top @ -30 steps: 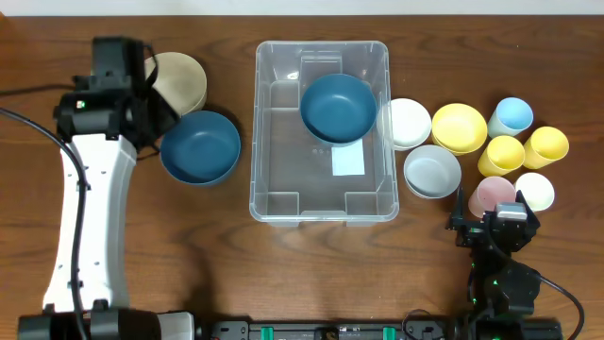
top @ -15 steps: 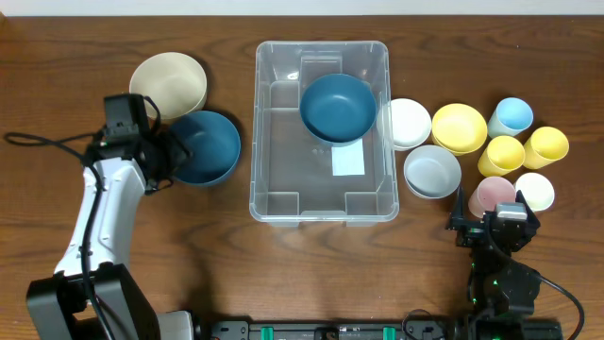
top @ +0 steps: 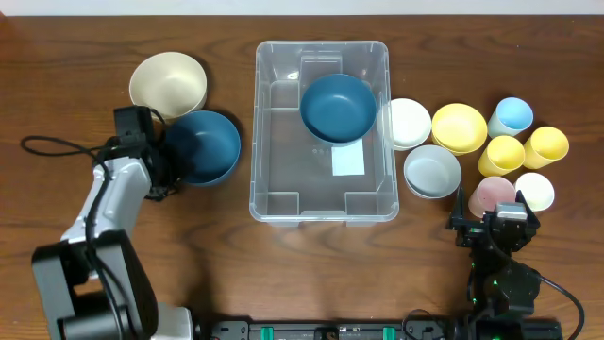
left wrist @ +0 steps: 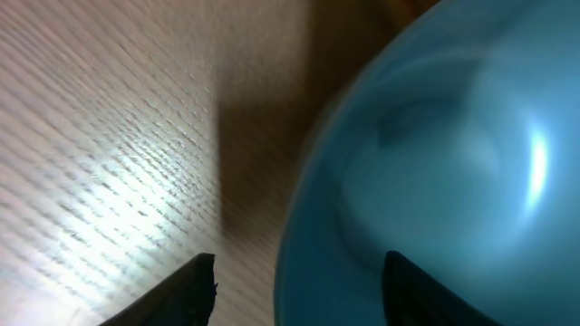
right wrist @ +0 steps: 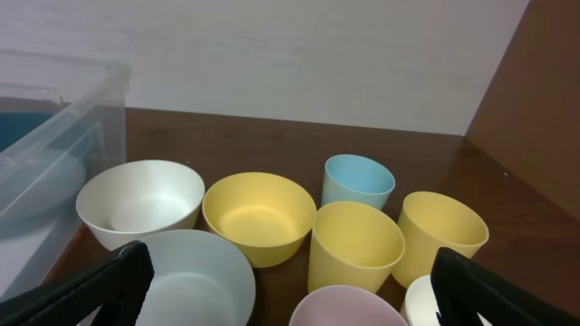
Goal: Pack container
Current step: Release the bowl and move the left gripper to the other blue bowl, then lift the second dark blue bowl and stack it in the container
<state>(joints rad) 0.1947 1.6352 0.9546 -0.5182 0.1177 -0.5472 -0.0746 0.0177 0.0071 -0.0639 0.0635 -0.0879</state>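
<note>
Wooden table (top: 283,274): container (top: 283,161) apart, right of left end effector (top: 170,162).

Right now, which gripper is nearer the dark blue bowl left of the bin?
Left. The left gripper is at that dark blue bowl's left rim, jaws open around it; the right gripper sits across the container, near the pink cup.
</note>
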